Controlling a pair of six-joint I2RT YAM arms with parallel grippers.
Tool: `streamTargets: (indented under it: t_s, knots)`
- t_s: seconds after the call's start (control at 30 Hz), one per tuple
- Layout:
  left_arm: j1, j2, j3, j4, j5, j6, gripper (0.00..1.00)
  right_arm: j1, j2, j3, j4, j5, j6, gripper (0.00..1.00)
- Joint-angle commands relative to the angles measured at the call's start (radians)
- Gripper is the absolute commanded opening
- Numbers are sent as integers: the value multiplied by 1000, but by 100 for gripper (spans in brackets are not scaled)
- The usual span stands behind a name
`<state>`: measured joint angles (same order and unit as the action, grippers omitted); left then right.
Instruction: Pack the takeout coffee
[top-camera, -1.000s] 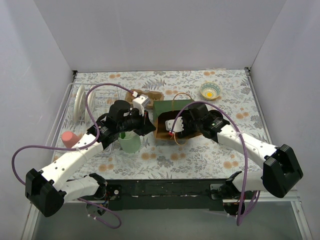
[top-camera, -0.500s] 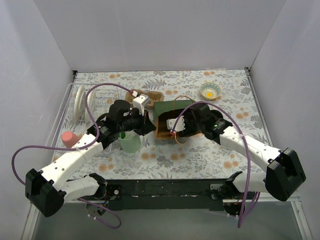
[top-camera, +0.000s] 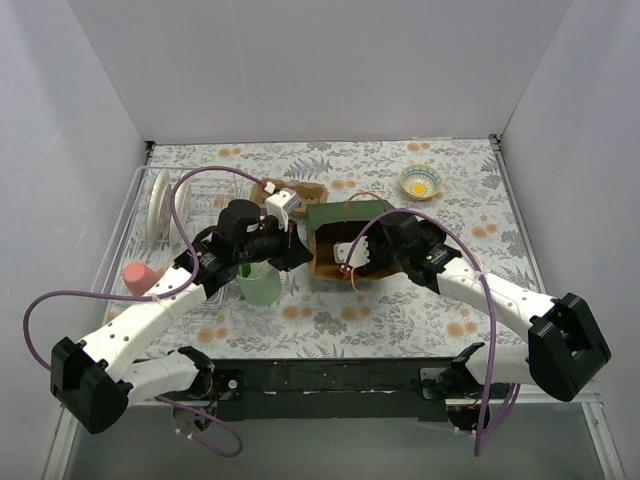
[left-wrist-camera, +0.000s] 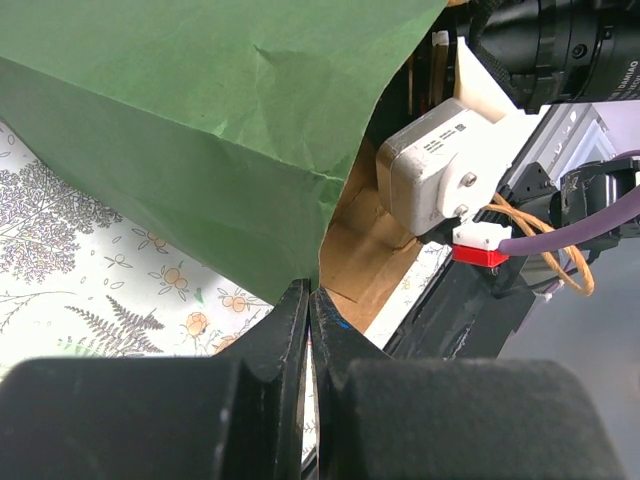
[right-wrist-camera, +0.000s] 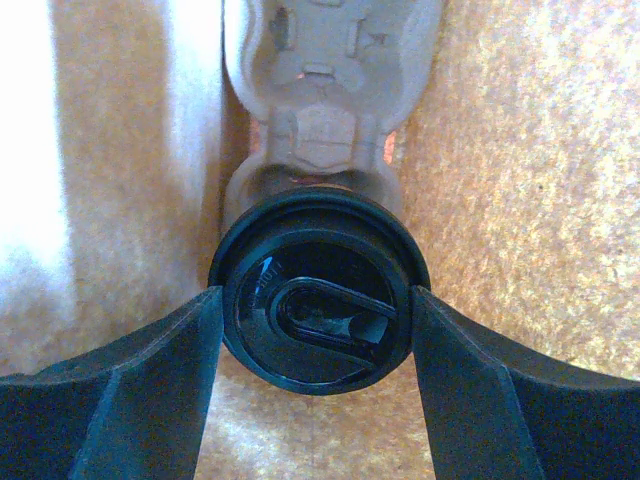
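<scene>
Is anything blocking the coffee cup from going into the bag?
Nothing visible does. The takeout coffee is between the jaws of the right gripper, already down inside the bag. The left gripper pinches the bag's edge, and its mouth is open. A grey pulp tray lies just beyond the cup.

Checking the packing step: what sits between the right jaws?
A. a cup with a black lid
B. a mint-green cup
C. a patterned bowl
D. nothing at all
A: in the right wrist view the right gripper has its jaws against either side of the coffee, whose round black lid shows, down inside the bag.
</scene>
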<state>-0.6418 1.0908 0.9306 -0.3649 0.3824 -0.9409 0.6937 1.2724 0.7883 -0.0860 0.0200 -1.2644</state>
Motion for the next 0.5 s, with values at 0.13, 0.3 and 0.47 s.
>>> streamTargets:
  t_s: [0.13, 0.3, 0.47]
  knots:
    - [-2, -3, 24, 24, 27, -12, 0, -5, 33, -8, 153, -14, 2, 19]
    - [-2, -5, 17, 29, 26, -19, 0, -5, 48, -1, 160, -45, 29, 19]
    - [-2, 1, 11, 35, 21, -19, 0, -5, 27, 25, 127, -28, 49, 18]
